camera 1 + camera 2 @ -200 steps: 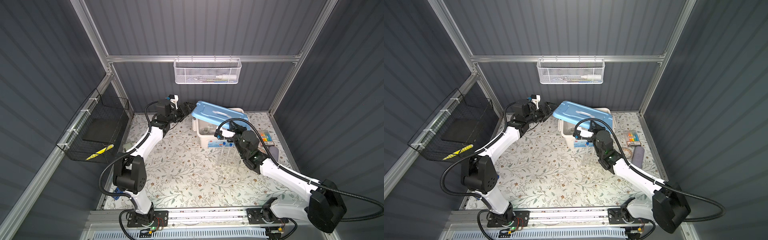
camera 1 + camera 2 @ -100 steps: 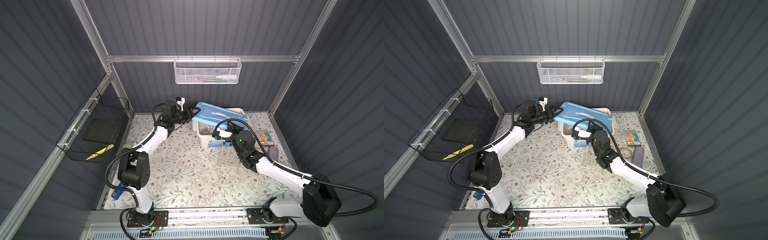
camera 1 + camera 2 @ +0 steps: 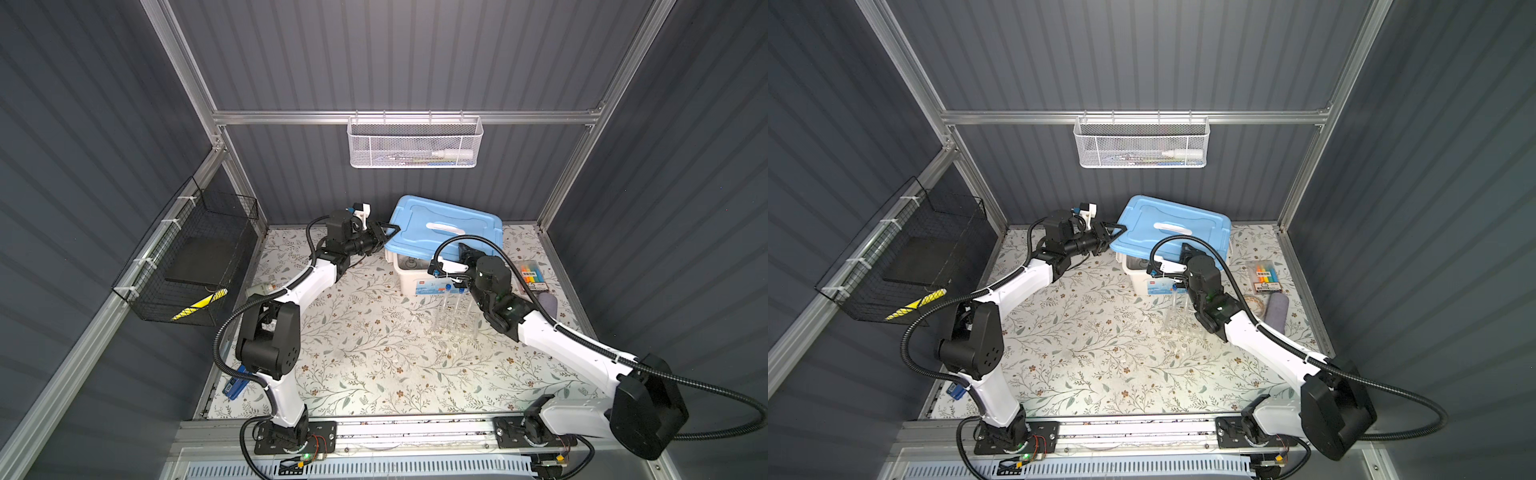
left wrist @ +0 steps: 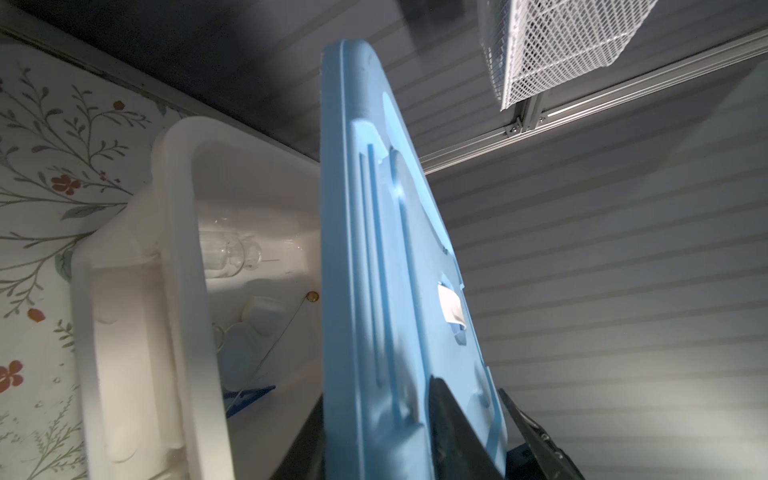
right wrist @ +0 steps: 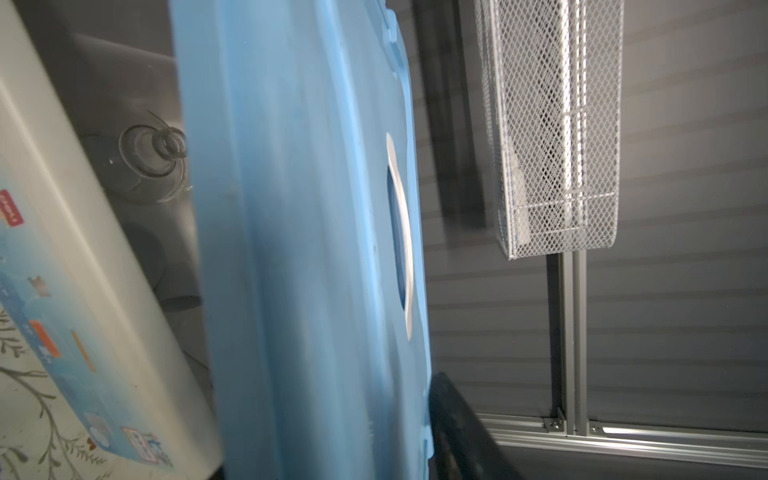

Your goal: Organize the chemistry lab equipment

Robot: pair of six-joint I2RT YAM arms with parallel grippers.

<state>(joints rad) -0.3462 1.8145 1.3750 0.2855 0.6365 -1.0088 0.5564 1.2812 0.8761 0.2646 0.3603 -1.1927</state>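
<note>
As it hangs tilted over the bin, blue lid (image 3: 449,216): broad, stiff, likely light; slick plastic, so a corner pinch may let it pivot. Best held at two edges.
Left gripper (image 3: 390,230): clamped on the lid's 9 o'clock corner, one finger above the edge and one below.
Right gripper (image 3: 463,251): at the lid's 6 o'clock edge. One finger shows beside the lid, the other is hidden, so can't tell whether it grips or has let go.
White bin (image 3: 411,282): 1 o'clock on the mat, 7 o'clock corner uncovered. Rigid; glass inside, so no knocks.
Clear rack (image 3: 451,320): 3 o'clock of mat centre, just off the bin's 6 o'clock wall. Probably light and top-heavy; take it low by an end wall.
Test tubes (image 3: 448,286): upright in the rack, blue caps up, count unclear behind the right arm. Thin, fragile, slippery; grip softly under the cap.
Flask (image 4: 226,253): in the bin. Round slick glass; take it by the neck.
White dish (image 4: 262,312): in the bin near the flask. Brittle; pinch the rim.
Blue tweezers (image 4: 249,398): in the bin, partly visible. Springy; pinch mid-shank.
Thin rod (image 4: 278,340): in the bin. Probably rolls; pinch lightly mid-length.
</note>
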